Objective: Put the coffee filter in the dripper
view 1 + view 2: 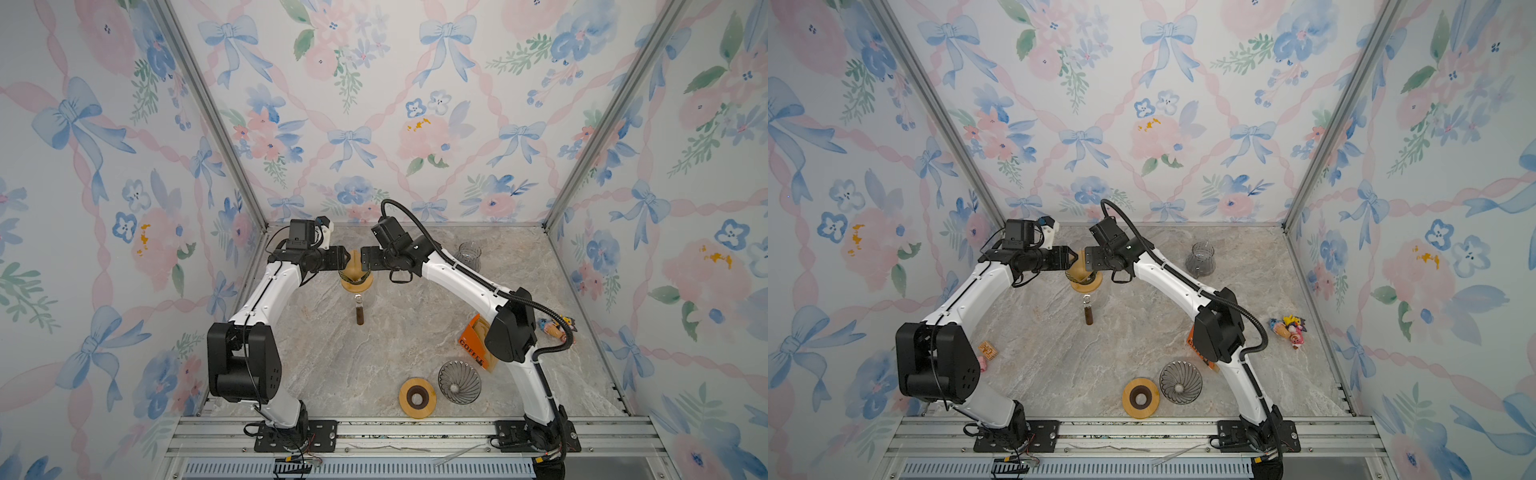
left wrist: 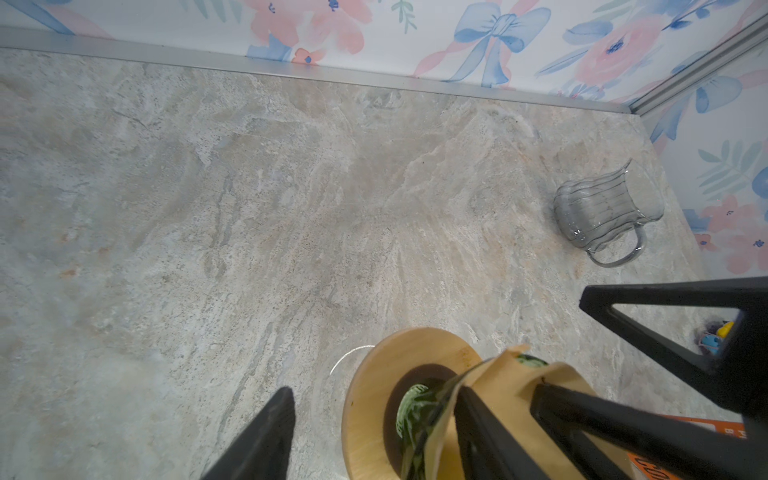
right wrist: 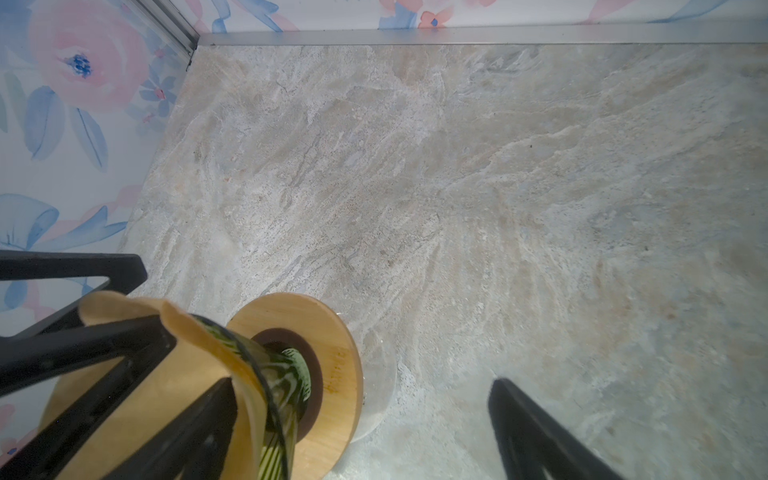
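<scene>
Near edge: wooden ring [image 1: 417,397] and grey ribbed glass cone [image 1: 459,381] side by side on the worktop [image 1: 374,353], well back from left tool [image 1: 347,258] and right tool [image 1: 362,259], toward the arm bases.
Coffee filter [image 2: 511,374]: tan paper, seated in the dripper [image 2: 411,409] right below both tool tips; top edge stands above the glass rim, curled over on one side.
Dripper: green glass in a wooden collar, upright.
Left tool: jaws apart, gripping nothing; one finger [image 2: 486,432] inside the filter's mouth, the other [image 2: 266,436] clear outside the dripper.
Right tool: jaws spread wide, holding nothing; one finger [image 3: 195,432] inside the filter, the other [image 3: 523,424] over bare worktop.
Brown cylinder [image 1: 360,316]: lying flat near the tools, on their arm-base side.
Glass pitcher [image 1: 468,254]: out past the right tool's wrist, apart.
</scene>
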{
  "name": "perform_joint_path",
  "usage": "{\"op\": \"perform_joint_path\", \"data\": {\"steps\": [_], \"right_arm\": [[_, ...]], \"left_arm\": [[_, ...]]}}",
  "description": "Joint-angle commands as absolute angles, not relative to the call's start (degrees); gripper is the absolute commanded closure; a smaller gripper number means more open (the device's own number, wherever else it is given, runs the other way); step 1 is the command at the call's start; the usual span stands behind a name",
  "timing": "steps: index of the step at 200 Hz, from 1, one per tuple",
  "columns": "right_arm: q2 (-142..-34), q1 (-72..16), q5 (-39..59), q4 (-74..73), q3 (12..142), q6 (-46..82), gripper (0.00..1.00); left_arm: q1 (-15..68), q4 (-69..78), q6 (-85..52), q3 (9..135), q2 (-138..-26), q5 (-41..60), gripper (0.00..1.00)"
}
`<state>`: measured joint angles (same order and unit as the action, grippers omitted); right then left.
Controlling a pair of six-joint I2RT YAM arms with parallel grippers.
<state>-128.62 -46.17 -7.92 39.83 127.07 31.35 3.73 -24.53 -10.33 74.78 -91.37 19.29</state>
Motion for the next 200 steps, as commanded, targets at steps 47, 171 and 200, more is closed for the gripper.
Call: {"op": "perform_joint_path", "data": {"steps": [47, 171, 200], "right_arm": [[-127.2, -46.3, -6.3, 37.3, 125.7, 29.6, 0.03], [-132.5, -47.1, -6.1, 41.7, 132.4, 29.8, 0.04], [-132.5, -47.1, -8.4, 43.1, 132.4, 30.0, 0.03]], "left_arm": [[3.7, -25.2, -11.0, 73.8, -92.0, 18.4, 0.38], [4.0, -25.2, -10.9, 73.5, -91.7, 19.0, 0.40], [4.0, -25.2, -10.9, 73.4, -91.6, 18.7, 0.42]]}}
